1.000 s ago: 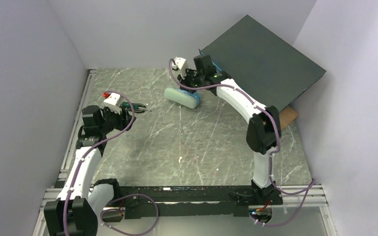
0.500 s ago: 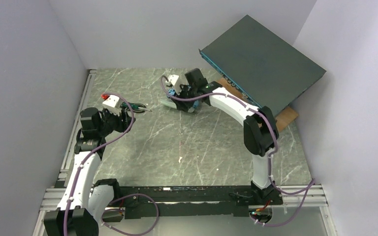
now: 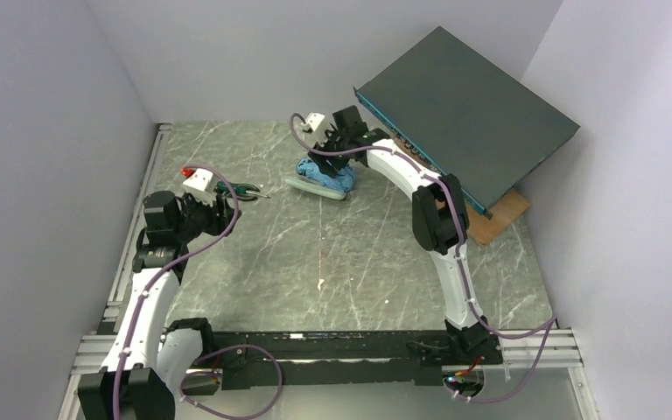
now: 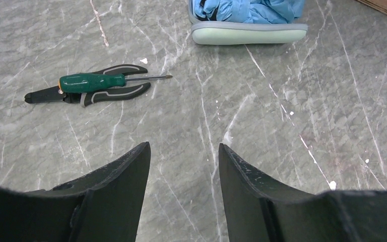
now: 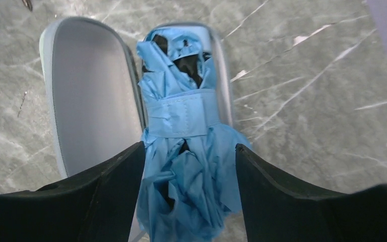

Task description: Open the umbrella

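The umbrella [image 5: 181,118] is folded, sky-blue with black lining, bound by a strap. It lies in one half of an open pale grey-green case [image 5: 88,91]. From above, the umbrella [image 3: 327,174] and the case [image 3: 311,186] sit at the back middle of the table. My right gripper [image 5: 190,148] hangs open just above the umbrella's near end, with bunched fabric showing between its fingers [image 5: 121,186]; in the top view the right gripper [image 3: 331,154] is over the blue bundle. My left gripper [image 4: 182,151] is open and empty over bare table, far to the left [image 3: 227,208].
A green-handled screwdriver [image 4: 93,80] lies across black pliers [image 4: 98,93] just ahead of the left gripper. A big dark-grey flat box [image 3: 464,105] leans at the back right over a wooden board [image 3: 500,219]. Walls enclose the table [image 3: 332,262] on three sides.
The right gripper, shut on the blue umbrella in the open case a second ago, came down and then opened; the blue umbrella now shows inside. The left arm barely moved.
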Robot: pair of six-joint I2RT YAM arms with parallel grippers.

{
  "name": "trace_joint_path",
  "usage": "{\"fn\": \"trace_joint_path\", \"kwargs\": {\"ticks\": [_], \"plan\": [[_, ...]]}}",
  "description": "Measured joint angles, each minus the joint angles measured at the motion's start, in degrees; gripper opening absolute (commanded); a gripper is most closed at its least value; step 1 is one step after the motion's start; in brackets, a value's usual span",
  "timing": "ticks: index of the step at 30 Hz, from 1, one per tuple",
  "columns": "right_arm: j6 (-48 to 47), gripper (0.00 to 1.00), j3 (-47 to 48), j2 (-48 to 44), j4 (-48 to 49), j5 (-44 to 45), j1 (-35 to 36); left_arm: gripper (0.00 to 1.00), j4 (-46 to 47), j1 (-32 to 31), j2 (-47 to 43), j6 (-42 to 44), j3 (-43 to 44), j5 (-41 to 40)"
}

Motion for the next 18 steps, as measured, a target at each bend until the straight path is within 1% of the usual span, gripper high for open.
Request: {"fn": "trace_joint_path", "kwargs": {"ticks": [7,10,13,18], "plan": [[-1.25,0.7,0.0,3.76,-1.97,-1.07,0.35,0.58,0.02,0.0,0.76,0.02,-0.02,0.0],[-2.49,0.65,0.11,4.48,-1.75,-1.05,0.26,0.58,0.04,0.0,1.22,0.04,0.0,0.0],[-3.93,0.55,0.72,5.53,-1.62,-0.07,0.13,0.58,0.07,0.0,1.79,0.04,-0.02,0.02],[-5.64,0.53,3.04,7.45,-2.34,2.6,0.39,0.58,0.13,0.0,2.51,0.04,-0.02,0.13]]}}
